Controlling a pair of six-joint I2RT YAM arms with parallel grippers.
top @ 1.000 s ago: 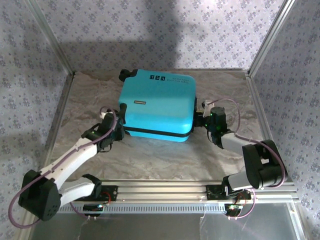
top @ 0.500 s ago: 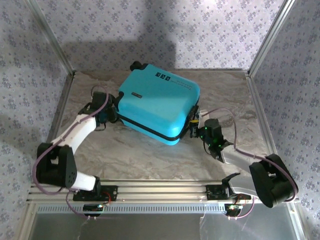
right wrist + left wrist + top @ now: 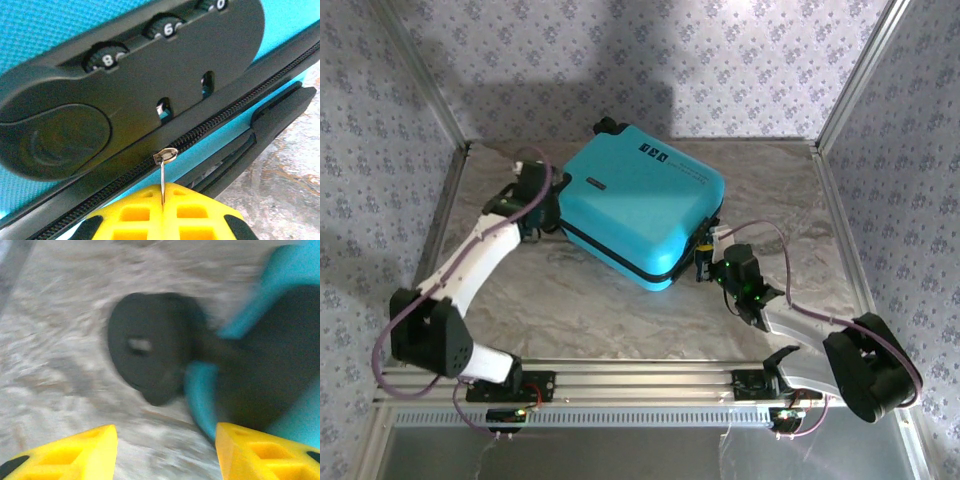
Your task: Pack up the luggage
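Right fingers (image 3: 162,216) pressed flat together, pinching the thin metal zipper pull (image 3: 162,181) hanging from its slider (image 3: 165,156). Directly at 12 o'clock of them, the black zipper band (image 3: 235,112), slanting from 8 o'clock up to 2 o'clock in the wrist view. Any drag on the pull probably best kept along that slant, not away from the shell. Just above the band, a black combination lock (image 3: 125,95) with dials reading 8, 6 and 0. At 4 o'clock, a black bar (image 3: 272,125) along the lower shell (side handle or foot, hard to say), close enough to snag a careless sweep. Extent of teeth closed so far: not readable.

Left fingers (image 3: 70,452) roughly half open, gripping nothing, aimed at a blurred black wheel (image 3: 150,347) at 12 o'clock, turquoise shell corner at 2 o'clock.

From above: luggage (image 3: 640,205) shut and lying flat mid-worktop (image 3: 570,310), turned askew. Long axis seemingly from 10 to 4 o'clock, wheels toward the 10 to 11 end. Right fingers touching its 4 o'clock edge, left fingers just beside its 9 o'clock corner. Judged better placed for zipping: the right arm, with the pull in hand. Left arm well placed to brace the shell against the tug. Beyond that, patterned walls and an aluminium rail (image 3: 650,375) at 6 o'clock, well clear.
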